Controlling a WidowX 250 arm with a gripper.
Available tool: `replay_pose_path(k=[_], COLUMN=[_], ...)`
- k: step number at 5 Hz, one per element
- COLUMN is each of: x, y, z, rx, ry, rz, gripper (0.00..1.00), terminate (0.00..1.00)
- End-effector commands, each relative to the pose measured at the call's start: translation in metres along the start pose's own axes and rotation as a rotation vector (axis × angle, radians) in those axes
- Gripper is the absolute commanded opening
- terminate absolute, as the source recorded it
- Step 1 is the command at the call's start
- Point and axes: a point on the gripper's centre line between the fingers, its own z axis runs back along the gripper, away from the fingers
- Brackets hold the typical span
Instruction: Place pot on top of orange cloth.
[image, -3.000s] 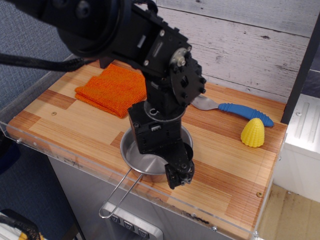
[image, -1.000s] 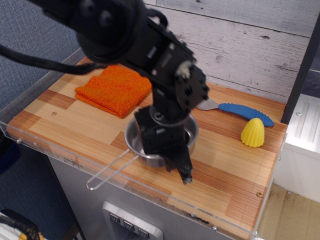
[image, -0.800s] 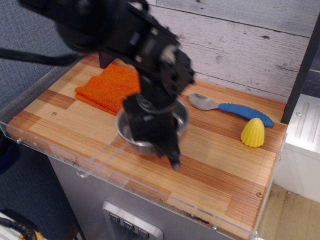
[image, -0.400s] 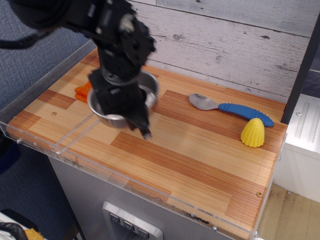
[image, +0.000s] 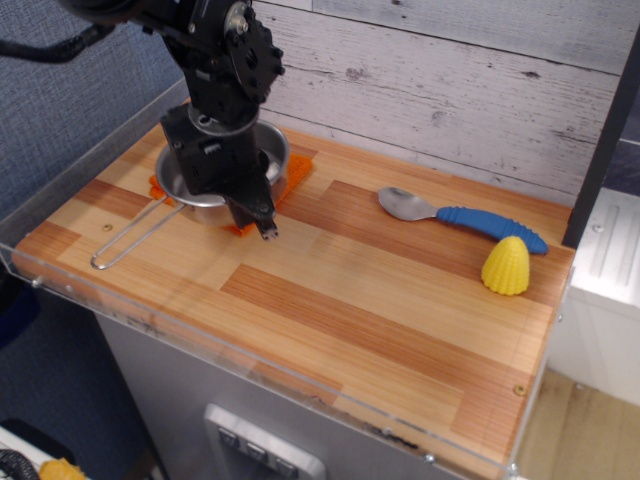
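Observation:
The shiny steel pot (image: 200, 185) is at the back left of the wooden table, over the orange cloth (image: 296, 170). Only the cloth's edges show around the pot. The pot's wire-loop handle (image: 128, 240) points to the front left. My black gripper (image: 247, 200) reaches down from above and is shut on the pot's near right rim, with one fingertip (image: 268, 232) showing outside the rim. I cannot tell whether the pot rests on the cloth or hangs just above it.
A metal spoon with a blue handle (image: 470, 217) and a yellow corn toy (image: 506, 266) lie at the back right. A clear plastic rim (image: 250, 365) runs along the table's front and left edges. A white plank wall (image: 450, 90) stands behind.
My gripper has carried the pot from the front middle of the table to the back left, over the orange cloth. The handle now points front left.

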Motion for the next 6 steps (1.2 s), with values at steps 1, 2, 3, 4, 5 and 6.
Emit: replay_pose_path(k=[1,2,3,4,5,6], x=[-0.011,-0.011,-0.011,-0.011,-0.012,-0.014], y=[-0.033,-0.038,-0.037,-0.033,-0.033,-0.030], z=[-0.010,-0.021,-0.033,-0.043,-0.048,-0.047], rx=[-0.047,-0.044,-0.036,-0.018,0.006,0.015], ry=[-0.016,-0.043,-0.056,-0.057,-0.051,-0.060], rz=[0.036,0.030,0.025,0.021,0.018,0.020], gripper=[0.00,0.00,0.00,0.00,0.00,1.00], terminate=[0.00,0.00,0.00,0.00,0.00,0.00])
